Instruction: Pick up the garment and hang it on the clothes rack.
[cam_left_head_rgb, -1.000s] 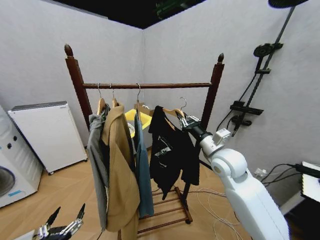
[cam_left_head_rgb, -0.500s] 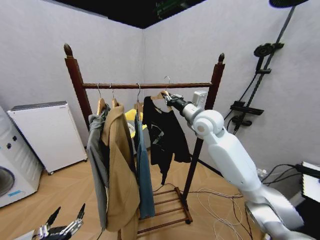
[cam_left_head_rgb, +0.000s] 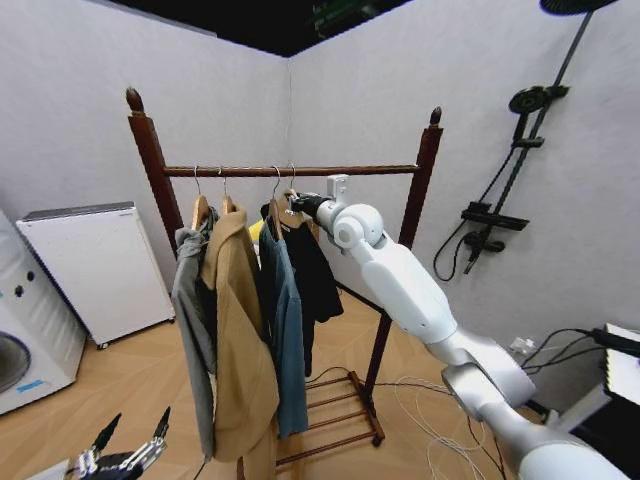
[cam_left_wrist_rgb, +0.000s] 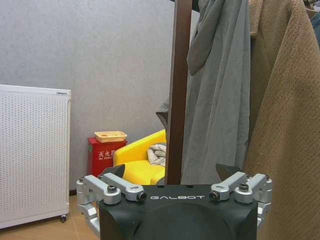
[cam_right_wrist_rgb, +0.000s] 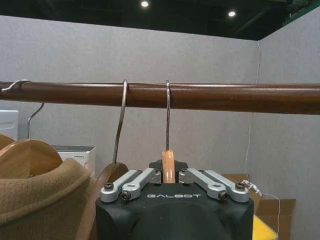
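The right gripper (cam_left_head_rgb: 303, 205) is raised just under the horizontal rail of the tall dark reddish-brown wooden clothes rack (cam_left_head_rgb: 300, 171), its fingers (cam_right_wrist_rgb: 141, 178) clenched on the neck of the light wooden hanger (cam_right_wrist_rgb: 168, 165). In the right wrist view the pale wood stands between the two finger pairs, and the hanger's thin metal hook (cam_right_wrist_rgb: 167, 115) rises from it and curls over the rail (cam_right_wrist_rgb: 200, 96). Below the gripper the black long-sleeved top hangs down, just beside the blue denim shirt (cam_left_head_rgb: 284, 330) and the tan long coat (cam_left_head_rgb: 240, 340) on the same rail. The left gripper (cam_left_head_rgb: 125, 455) is parked low, well below the rail near the rack's left post (cam_left_wrist_rgb: 179, 90), its fingers (cam_left_wrist_rgb: 122, 186) spread with nothing between them.
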